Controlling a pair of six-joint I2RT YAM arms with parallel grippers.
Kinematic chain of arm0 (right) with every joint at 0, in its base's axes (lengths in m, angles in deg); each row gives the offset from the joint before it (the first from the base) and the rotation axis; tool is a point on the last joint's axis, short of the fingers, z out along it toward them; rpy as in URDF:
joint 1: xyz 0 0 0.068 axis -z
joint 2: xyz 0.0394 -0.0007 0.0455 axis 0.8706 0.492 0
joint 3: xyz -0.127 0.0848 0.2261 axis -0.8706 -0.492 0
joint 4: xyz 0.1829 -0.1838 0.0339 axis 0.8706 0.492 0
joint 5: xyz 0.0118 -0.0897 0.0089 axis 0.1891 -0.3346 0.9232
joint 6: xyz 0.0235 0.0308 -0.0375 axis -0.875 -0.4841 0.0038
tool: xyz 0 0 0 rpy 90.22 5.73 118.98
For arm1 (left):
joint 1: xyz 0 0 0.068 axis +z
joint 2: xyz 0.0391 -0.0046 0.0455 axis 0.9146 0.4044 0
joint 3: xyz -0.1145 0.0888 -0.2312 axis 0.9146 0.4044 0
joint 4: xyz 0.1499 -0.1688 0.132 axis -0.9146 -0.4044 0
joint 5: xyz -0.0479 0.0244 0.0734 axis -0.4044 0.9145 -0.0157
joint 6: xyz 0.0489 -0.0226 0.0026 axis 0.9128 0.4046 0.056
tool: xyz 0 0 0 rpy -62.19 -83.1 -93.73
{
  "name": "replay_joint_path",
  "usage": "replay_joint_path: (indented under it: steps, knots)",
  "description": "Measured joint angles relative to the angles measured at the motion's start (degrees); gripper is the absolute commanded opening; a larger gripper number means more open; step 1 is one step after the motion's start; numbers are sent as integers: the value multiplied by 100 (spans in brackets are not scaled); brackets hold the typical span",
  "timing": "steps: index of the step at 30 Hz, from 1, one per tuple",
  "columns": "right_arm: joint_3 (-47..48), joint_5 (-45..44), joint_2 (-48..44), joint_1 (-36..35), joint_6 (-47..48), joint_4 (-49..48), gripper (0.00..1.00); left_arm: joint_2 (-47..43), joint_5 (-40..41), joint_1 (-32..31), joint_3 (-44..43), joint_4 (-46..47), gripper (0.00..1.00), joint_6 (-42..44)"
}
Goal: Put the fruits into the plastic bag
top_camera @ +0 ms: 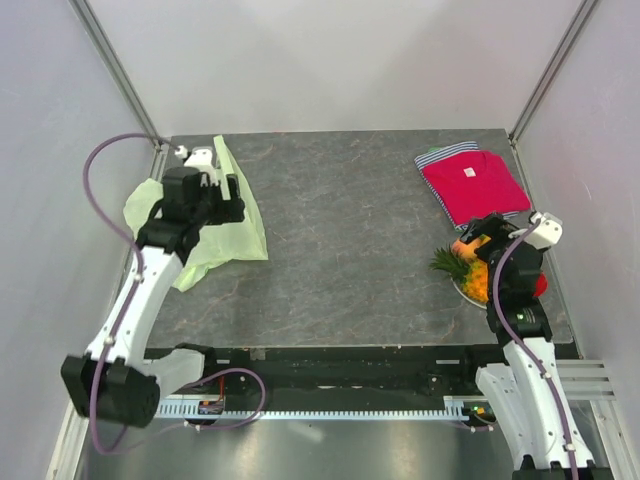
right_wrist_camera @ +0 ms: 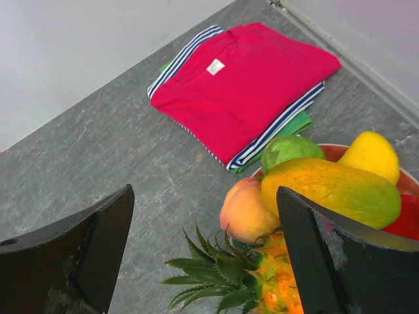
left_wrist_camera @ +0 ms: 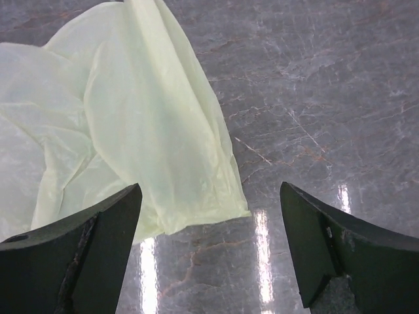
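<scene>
The pale-green plastic bag (top_camera: 215, 235) lies flat at the table's left, and fills the upper left of the left wrist view (left_wrist_camera: 124, 124). My left gripper (left_wrist_camera: 209, 252) is open and empty above its near edge. The fruits sit piled on a plate (right_wrist_camera: 330, 150) at the right. They are an orange pineapple (right_wrist_camera: 278, 284) with a green crown, a peach (right_wrist_camera: 243, 210), a green round fruit (right_wrist_camera: 288, 149), a yellow-orange mango (right_wrist_camera: 330, 190), a small yellow fruit (right_wrist_camera: 372, 154) and a red piece (right_wrist_camera: 402, 219). My right gripper (right_wrist_camera: 206, 252) is open and empty just above the pineapple crown.
A folded red shirt (top_camera: 472, 185) with striped edges lies at the back right, close behind the plate; it also shows in the right wrist view (right_wrist_camera: 242, 82). Grey walls with metal posts close in the table on three sides.
</scene>
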Motion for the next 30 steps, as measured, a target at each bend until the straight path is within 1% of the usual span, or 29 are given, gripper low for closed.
replay_joint_path:
  steps: [3,6,10,15,19,27,29,30]
  knots:
    - [94,177,326,0,-87,-63,98,765,164,-201,-387,-68,93,118]
    - [188,339,549,0,-146,-105,98,1464,170,-229,-608,-151,92,140]
    - [254,531,645,0,-170,-146,98,2221,72,-227,-632,-323,88,140]
    - [273,686,612,0,-166,-149,98,2601,-177,-227,-632,-479,85,138]
    - [275,859,623,0,-168,-149,97,2896,-413,-243,-704,-496,80,140]
    - [275,1176,719,0,-208,-149,96,3746,-284,-275,-1139,-765,80,140]
    - [275,1261,723,0,-208,-151,96,3989,-225,-295,-1307,-831,78,144]
    - [275,1276,723,0,-208,-151,96,4135,-151,-317,-1394,-863,73,149]
